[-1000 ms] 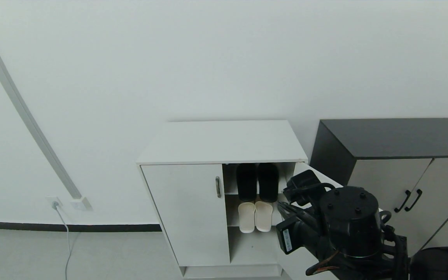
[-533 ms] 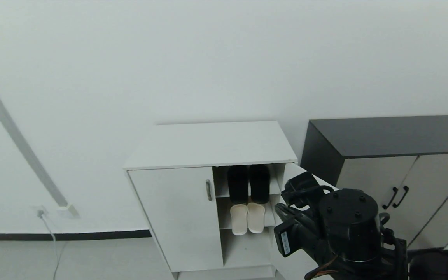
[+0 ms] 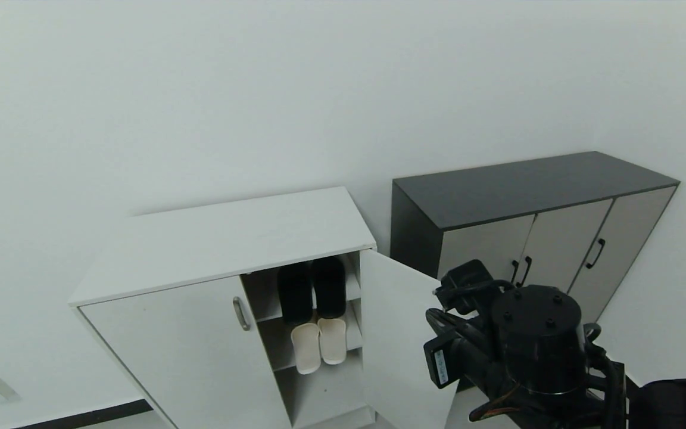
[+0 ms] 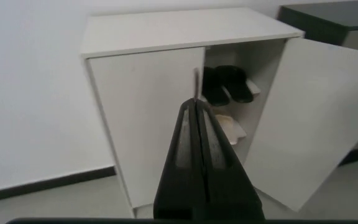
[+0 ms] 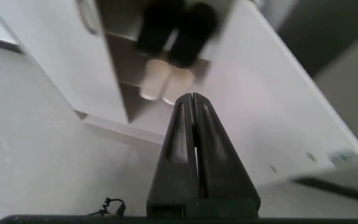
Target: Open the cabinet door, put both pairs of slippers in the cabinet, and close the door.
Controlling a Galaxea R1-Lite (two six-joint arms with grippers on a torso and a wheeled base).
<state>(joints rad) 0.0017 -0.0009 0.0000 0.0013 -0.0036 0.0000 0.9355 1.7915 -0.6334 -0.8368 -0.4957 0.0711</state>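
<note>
The white cabinet (image 3: 224, 238) has its left door shut and its right door (image 3: 402, 339) swung open. A black pair of slippers (image 3: 310, 291) lies on the upper shelf, and a white pair of slippers (image 3: 319, 347) on the shelf below. My right arm (image 3: 515, 339) is in front of the open door. The left gripper (image 4: 196, 107) is shut on nothing, facing the cabinet front, with the black slippers (image 4: 229, 87) and white slippers (image 4: 232, 129) beyond it. The right gripper (image 5: 192, 99) is also shut and empty, just short of the white slippers (image 5: 166, 78) and beside the open door (image 5: 272, 106).
A dark-topped cabinet (image 3: 527, 185) with grey doors stands against the wall right of the white one. A black strip (image 3: 87, 414) runs along the foot of the wall. The white cabinet's bottom compartment (image 3: 325, 390) holds nothing.
The whole head picture has shifted: the camera swung right, so the white cabinet now sits lower left and more of the dark cabinet shows. The slippers stay on their shelves.
</note>
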